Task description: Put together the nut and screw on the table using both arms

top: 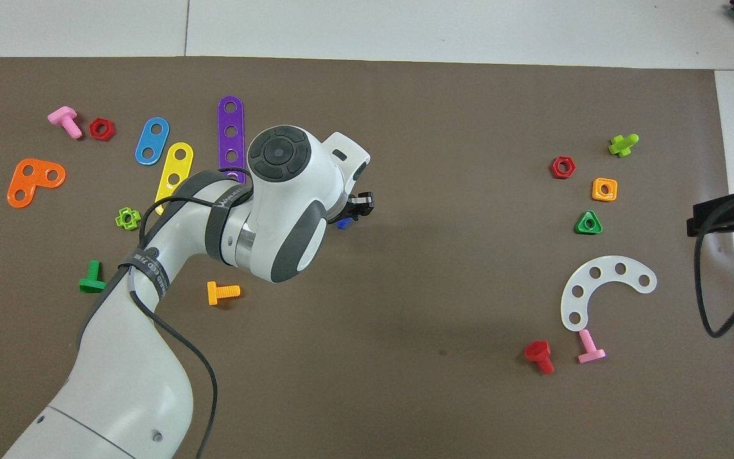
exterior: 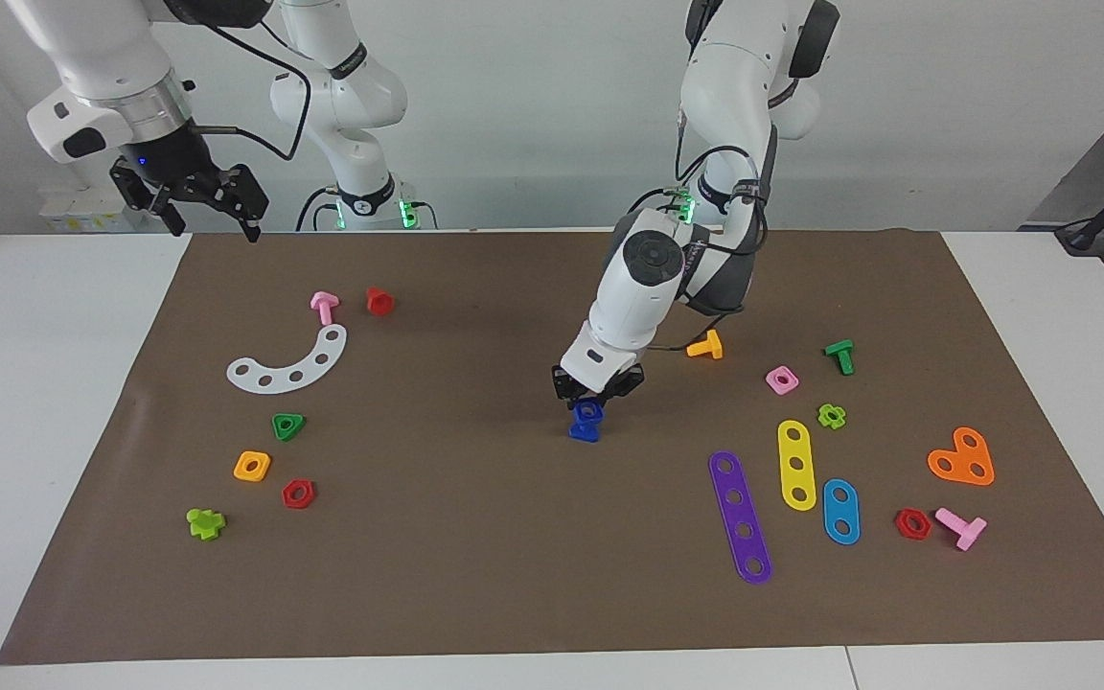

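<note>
The dark-blue screw (exterior: 585,432) stands head down in the middle of the brown mat on the table (exterior: 63,364), shaft up. The blue nut (exterior: 589,410) sits right at the top of that shaft, and my left gripper (exterior: 591,402) is shut on it, reaching down from the left arm. In the overhead view the left arm's wrist hides the nut; only a corner of the screw (top: 343,223) shows beside the left gripper (top: 357,207). My right gripper (exterior: 212,228) hangs open and empty in the air over the mat's corner at the right arm's end.
Near the screw lie an orange screw (exterior: 705,346), a pink square nut (exterior: 781,380), purple (exterior: 740,517), yellow (exterior: 795,464) and blue (exterior: 840,511) strips. Toward the right arm's end lie a white curved strip (exterior: 289,363), a green triangular nut (exterior: 288,425) and an orange square nut (exterior: 252,466).
</note>
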